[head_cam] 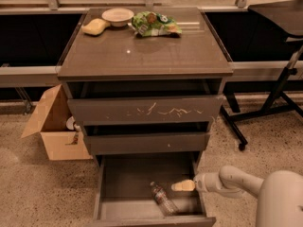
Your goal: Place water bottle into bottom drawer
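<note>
The water bottle (163, 199) lay in the bottom drawer (123, 186), gripper (182, 186) just beside it (open or closed, unclear).

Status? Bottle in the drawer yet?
Gripper inside bottom drawer, right side, not touching water bottle. Bottle lying on drawer floor. No obstruction seen.

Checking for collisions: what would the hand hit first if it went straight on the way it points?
The hand points left across the bottom drawer. Likely the cap end of the water bottle lying there, though it may pass above it; height is unclear.
</note>
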You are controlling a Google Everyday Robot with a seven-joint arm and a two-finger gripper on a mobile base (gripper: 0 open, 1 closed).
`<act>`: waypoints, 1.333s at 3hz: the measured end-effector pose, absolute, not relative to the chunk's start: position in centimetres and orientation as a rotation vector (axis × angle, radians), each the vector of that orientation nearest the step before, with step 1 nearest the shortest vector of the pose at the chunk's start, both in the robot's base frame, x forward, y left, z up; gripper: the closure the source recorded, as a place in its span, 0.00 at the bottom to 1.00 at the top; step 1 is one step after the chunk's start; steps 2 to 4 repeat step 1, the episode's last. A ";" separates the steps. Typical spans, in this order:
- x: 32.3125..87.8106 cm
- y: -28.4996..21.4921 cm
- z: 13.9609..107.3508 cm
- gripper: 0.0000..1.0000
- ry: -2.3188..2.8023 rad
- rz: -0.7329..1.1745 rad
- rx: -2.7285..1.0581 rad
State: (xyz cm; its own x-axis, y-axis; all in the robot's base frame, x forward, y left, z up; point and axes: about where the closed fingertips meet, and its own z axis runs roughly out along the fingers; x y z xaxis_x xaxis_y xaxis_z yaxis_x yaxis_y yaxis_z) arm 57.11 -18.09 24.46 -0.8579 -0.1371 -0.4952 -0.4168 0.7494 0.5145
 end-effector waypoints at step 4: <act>57.3 -20.7 26.7 0.00 2.453 0.858 -0.376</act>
